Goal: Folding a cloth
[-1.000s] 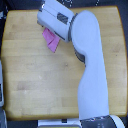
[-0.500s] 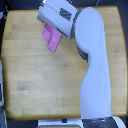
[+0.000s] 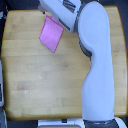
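Observation:
The pink-magenta cloth (image 3: 51, 34) lies on the wooden table (image 3: 35, 80) near its far edge, a squarish piece turned at an angle. My gripper (image 3: 54, 15) is at the cloth's upper corner, at the end of the big white arm (image 3: 97, 65) that reaches up from the bottom of the exterior view. The fingertips are blurred and partly hidden by the wrist, so I cannot tell whether they are open or hold the cloth's corner.
The white arm covers much of the exterior view's right half of the table. A dark strip (image 3: 2, 95) runs along the table's left edge. A white base (image 3: 55, 123) shows at the bottom edge.
The gripper has moved toward the top of the view. More of the pink cloth shows below it now than before.

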